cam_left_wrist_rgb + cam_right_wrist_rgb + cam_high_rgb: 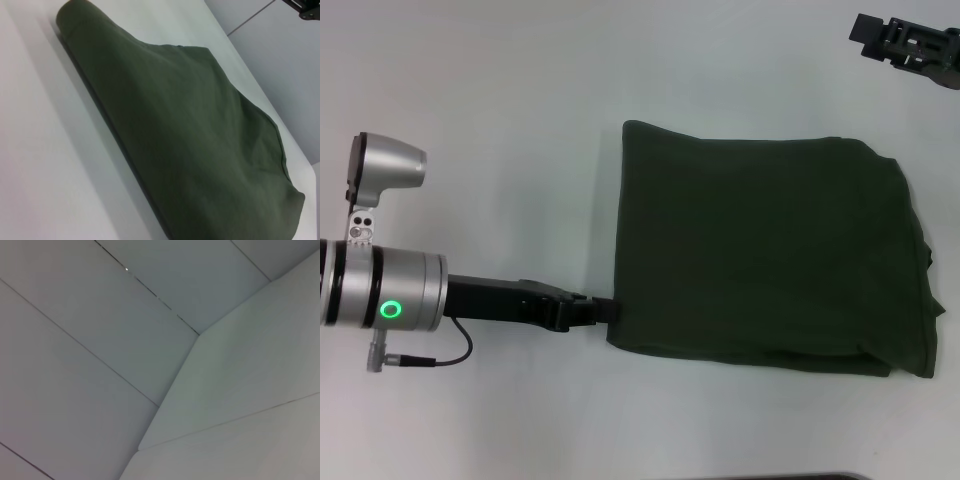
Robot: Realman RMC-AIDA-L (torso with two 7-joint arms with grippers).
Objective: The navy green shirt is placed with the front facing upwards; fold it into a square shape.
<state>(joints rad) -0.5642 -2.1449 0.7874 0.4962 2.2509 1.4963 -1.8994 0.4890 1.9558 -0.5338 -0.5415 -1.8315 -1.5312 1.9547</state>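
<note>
Navy green shirt (765, 250) folded on bench (500, 120): soft, limp, light. Left gripper (608, 309) at near-left corner, jaws' state untellable. Right gripper (908, 45) far right, likewise.

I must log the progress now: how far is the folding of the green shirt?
Mostly done, it seems. The navy green shirt lies on the white table as a compact, roughly square stack, with no sleeves or print showing. In hand: the left tool is at the shirt's near-left corner, its tip at the cloth edge. The right tool is far right, away from the shirt. Left: perhaps tidying the uneven right edge.
</note>
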